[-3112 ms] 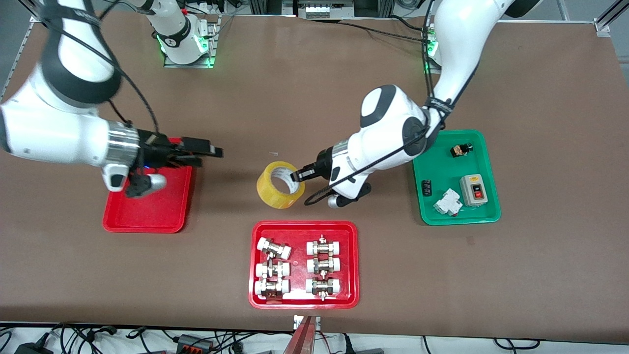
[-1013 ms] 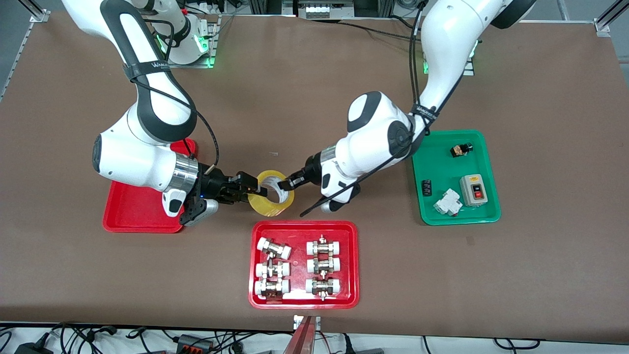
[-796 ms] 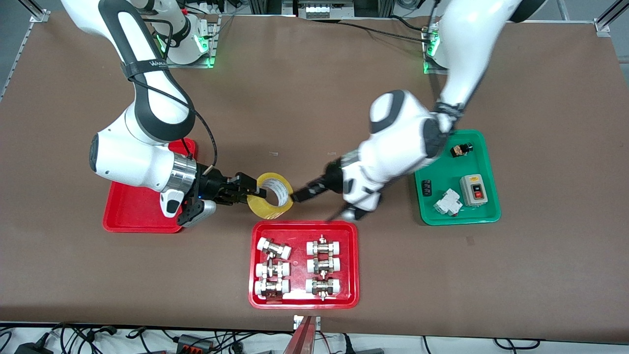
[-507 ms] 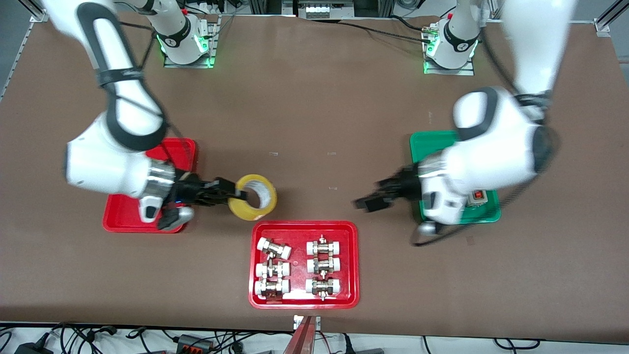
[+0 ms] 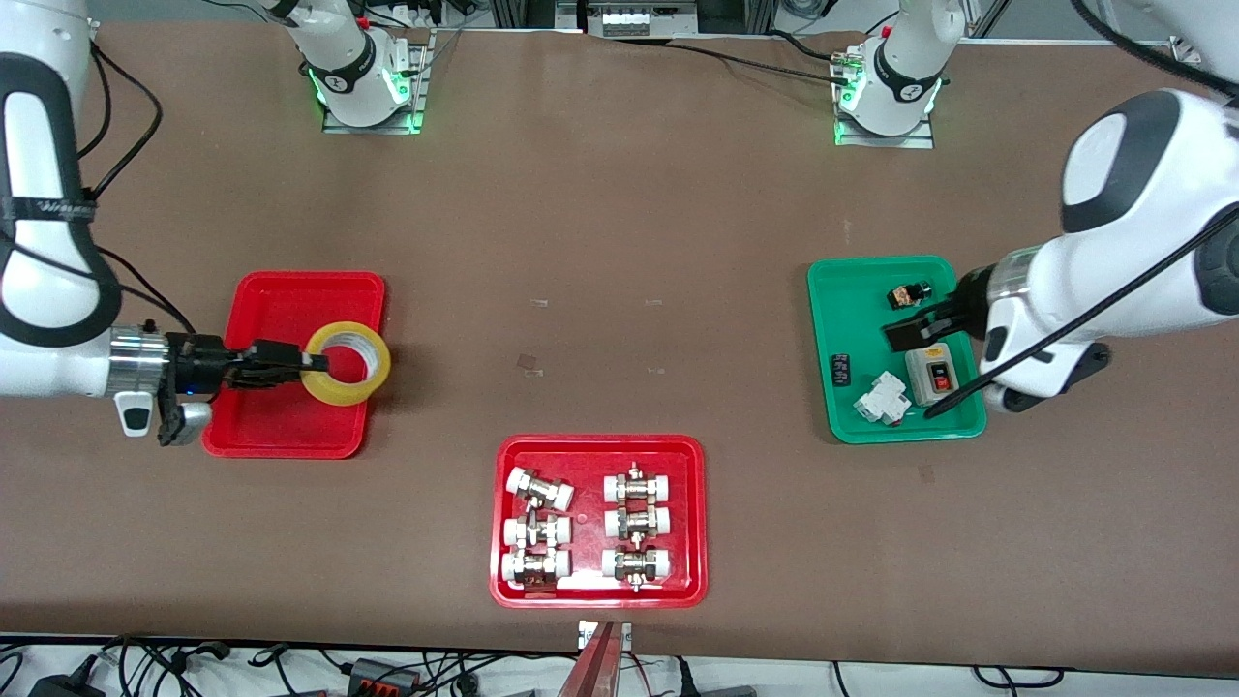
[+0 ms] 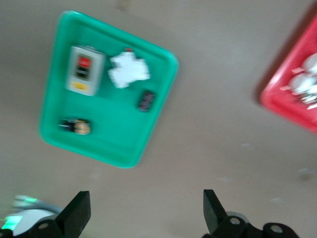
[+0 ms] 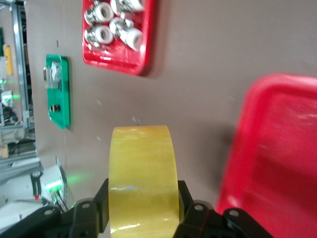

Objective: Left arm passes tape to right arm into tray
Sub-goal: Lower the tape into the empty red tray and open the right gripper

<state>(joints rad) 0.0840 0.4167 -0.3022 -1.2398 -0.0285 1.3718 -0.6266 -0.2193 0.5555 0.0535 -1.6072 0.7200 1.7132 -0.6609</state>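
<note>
My right gripper [image 5: 312,364] is shut on the yellow tape roll [image 5: 379,366], one finger on each of its flat sides, and holds it over the plain red tray [image 5: 290,310], at the tray's edge toward the table's middle. In the right wrist view the tape [image 7: 143,163] sits between the two black fingers [image 7: 190,208], with the red tray [image 7: 277,148] beside it. My left gripper [image 5: 905,332] is open and empty over the green tray [image 5: 852,290]. In the left wrist view its fingers [image 6: 75,216] stand wide apart above bare table.
A red tray [image 5: 598,447] with several pipe fittings lies nearer the front camera, mid-table; it also shows in the right wrist view [image 7: 146,39]. The green tray [image 6: 109,139] holds a grey switch box [image 6: 85,70], a white part and small black parts.
The left gripper let go of the tape and drew back to over the green tray. The right gripper took the tape and carried it from mid-table to over the plain red tray.
</note>
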